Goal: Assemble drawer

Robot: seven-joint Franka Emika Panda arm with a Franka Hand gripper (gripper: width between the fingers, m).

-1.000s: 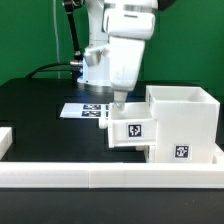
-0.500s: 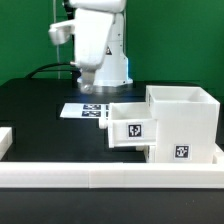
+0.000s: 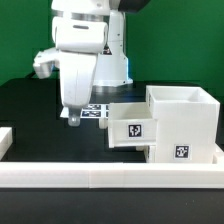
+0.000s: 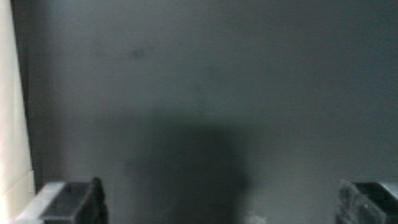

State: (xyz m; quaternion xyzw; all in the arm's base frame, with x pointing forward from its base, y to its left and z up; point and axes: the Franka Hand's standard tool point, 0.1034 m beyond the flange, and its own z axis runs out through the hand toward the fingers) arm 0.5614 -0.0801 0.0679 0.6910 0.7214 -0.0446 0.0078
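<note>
The tall white drawer casing (image 3: 184, 122) stands at the exterior view's right. A shallow white tray (image 3: 130, 127) with a square tag sits partly pushed into the casing's side, sticking out toward the exterior view's left. A second white piece (image 3: 5, 140) shows only at the left edge of the exterior view. My gripper (image 3: 72, 115) hangs above the black table, left of the tray and apart from it. In the wrist view my gripper (image 4: 222, 200) is open, with both fingers wide apart and only dark table between them.
The marker board (image 3: 92, 110) lies flat on the black table (image 3: 40, 125) behind my gripper. The long low white border rail (image 3: 110, 180) runs along the front. A pale strip (image 4: 7, 100) shows at one edge of the wrist view.
My arm has left the tray, where the gripper stood a second ago, and swung toward the exterior view's left. The tray and casing have not moved.
</note>
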